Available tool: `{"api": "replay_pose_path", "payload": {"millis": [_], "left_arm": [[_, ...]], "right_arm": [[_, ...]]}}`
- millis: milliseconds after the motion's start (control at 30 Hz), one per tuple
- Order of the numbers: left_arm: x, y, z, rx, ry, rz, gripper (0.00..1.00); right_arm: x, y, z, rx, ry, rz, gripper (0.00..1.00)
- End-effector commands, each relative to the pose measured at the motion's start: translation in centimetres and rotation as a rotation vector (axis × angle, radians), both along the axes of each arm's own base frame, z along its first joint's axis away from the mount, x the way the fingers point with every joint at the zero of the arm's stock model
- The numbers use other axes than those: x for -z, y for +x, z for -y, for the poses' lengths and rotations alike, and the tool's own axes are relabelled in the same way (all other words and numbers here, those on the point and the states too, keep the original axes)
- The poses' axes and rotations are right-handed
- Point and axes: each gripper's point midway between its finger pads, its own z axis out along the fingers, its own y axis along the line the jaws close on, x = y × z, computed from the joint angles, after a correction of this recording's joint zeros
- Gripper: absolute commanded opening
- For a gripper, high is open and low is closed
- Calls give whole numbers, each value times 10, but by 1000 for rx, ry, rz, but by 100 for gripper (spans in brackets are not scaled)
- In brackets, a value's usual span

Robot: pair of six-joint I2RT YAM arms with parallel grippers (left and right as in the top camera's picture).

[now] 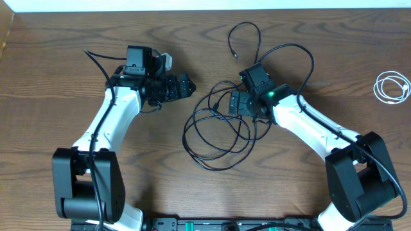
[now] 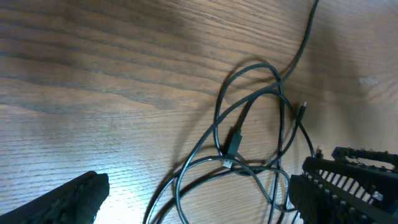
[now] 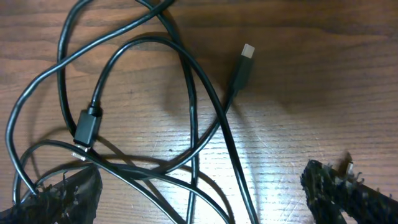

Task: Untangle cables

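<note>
Left gripper (image 1: 187,88) wide apart, empty, just left of black cables (image 1: 221,128) lying tangled in loops on table (image 1: 64,38); right gripper (image 1: 234,102) likewise spread, over the tangle's upper right edge, clamped on nothing; white cord (image 1: 392,86) coiled by itself, well apart, at far right

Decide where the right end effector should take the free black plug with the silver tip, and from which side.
Grip the plug by its rigid black body behind the tip, from straight above, closing across its width. It lies flat on bare wood, clear of the looped black cords.
</note>
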Motion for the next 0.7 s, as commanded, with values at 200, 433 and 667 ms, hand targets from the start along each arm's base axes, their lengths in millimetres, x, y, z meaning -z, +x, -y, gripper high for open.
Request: {"api": "replay_pose_path", "payload": {"millis": [200, 433, 667], "left_arm": [[0, 2, -11, -23, 60, 20, 98], [8, 7, -35, -153, 165, -7, 98], [11, 7, -43, -201, 198, -17, 98]], "right_arm": [[0, -21, -55, -140, 102, -8, 99], [-1, -50, -98, -266, 107, 7, 97], [10, -87, -130, -440, 70, -1, 58]]}}
